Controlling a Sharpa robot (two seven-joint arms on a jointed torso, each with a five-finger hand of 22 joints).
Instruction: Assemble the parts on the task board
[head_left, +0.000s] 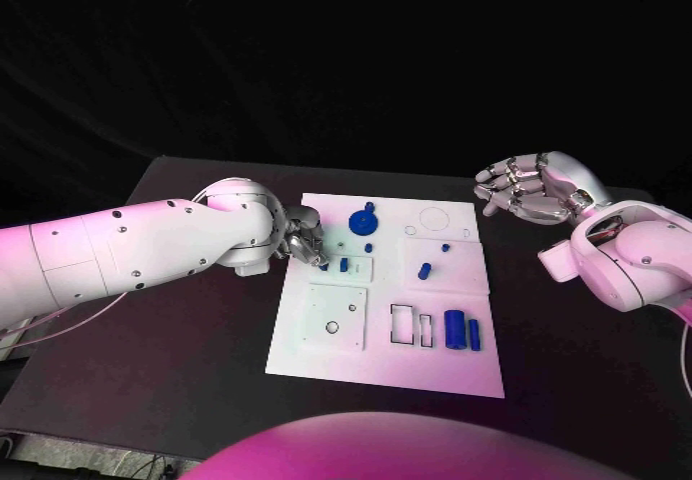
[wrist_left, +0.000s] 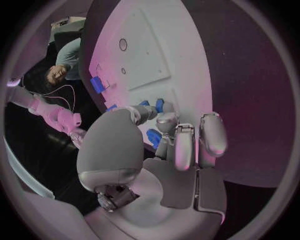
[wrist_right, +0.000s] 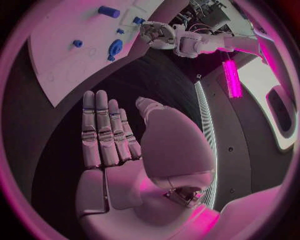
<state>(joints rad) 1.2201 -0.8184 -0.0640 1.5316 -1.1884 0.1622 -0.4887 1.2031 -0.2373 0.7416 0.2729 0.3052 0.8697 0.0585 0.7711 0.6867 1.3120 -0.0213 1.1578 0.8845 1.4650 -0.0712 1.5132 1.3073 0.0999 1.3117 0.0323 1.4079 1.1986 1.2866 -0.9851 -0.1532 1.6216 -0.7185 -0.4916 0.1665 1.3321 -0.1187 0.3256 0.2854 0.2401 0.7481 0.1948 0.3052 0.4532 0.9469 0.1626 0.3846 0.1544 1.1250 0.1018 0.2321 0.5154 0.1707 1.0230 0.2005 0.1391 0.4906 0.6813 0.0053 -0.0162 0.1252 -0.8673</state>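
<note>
Head view: the left hand (head_left: 303, 243) reaches onto the white task board (head_left: 361, 345), fingertips at a small blue part (head_left: 345, 264), perhaps pinching it. Left wrist view: curled fingers (wrist_left: 167, 121) touch that part; a firm hold is unclear. Right wrist view: the right hand (wrist_right: 119, 150) hovers unclenched, holding nothing.

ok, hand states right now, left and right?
Left hand: over the task board, fingertips at a small blue part; grip cannot be told.
Right hand: open, holding nothing.
</note>
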